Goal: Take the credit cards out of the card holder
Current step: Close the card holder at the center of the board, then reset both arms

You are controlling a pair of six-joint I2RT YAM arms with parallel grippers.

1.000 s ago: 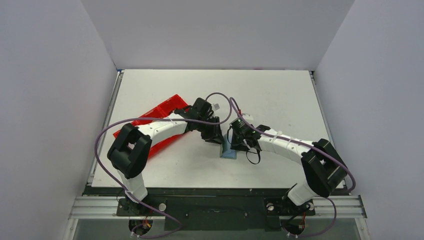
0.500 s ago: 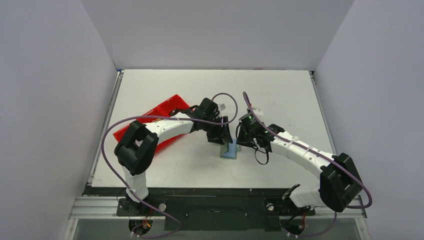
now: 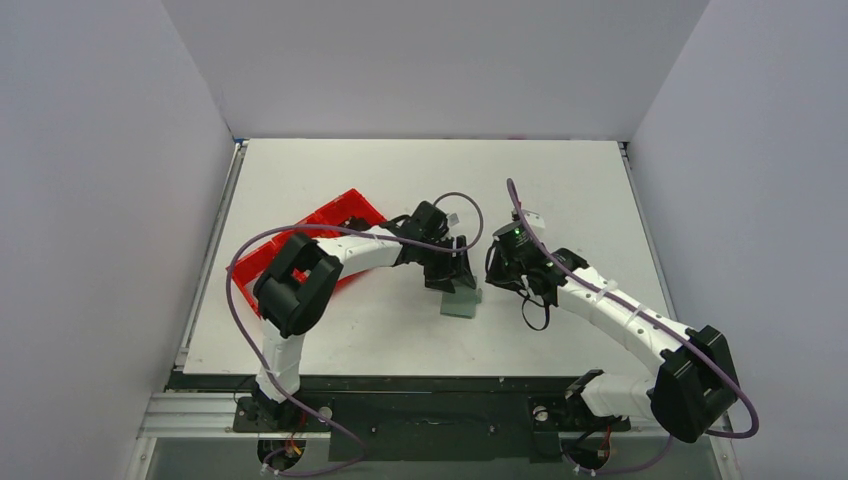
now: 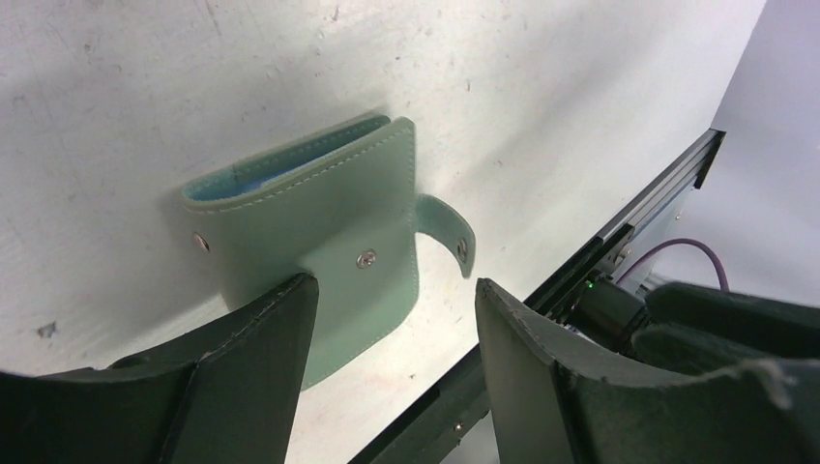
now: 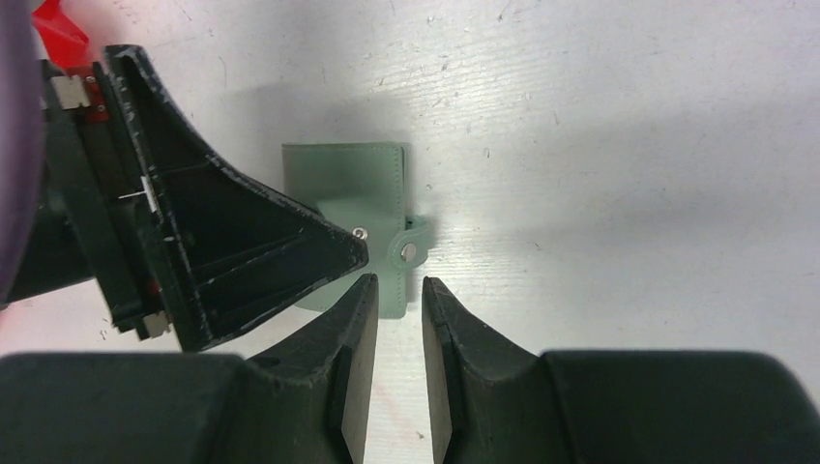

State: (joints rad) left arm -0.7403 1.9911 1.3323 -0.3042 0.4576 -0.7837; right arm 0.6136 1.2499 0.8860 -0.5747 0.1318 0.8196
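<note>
Firstly, the surface: one white table [image 3: 560,190], matt, scuffed and lightly scratched, enclosed by plain pale grey walls [image 3: 430,60] on three sides, with an aluminium rail [image 3: 430,410] along its near edge

Item: card holder [image 4: 329,242], grey-green, leather-like, rectangular, with pale stitching along the edges and three small metal studs. It lay flat near the table's middle, its strap tab unfastened and curling free. A pale blue edge showed in its mouth; card or lining could not be told

Item: left gripper [image 4: 395,295], dark and hard-edged, fingers spread wide above the holder, gripping nothing

Item: right gripper [image 5: 397,290], fingers nearly together, a narrow strip of bare table between them, nothing pinched, just beside the holder's tab

Item: tray [image 3: 350,205], glossy red plastic, lying at an angle at the table's left, partly under the left arm

Item: purple cables [image 3: 232,300], looped along both arms
</note>
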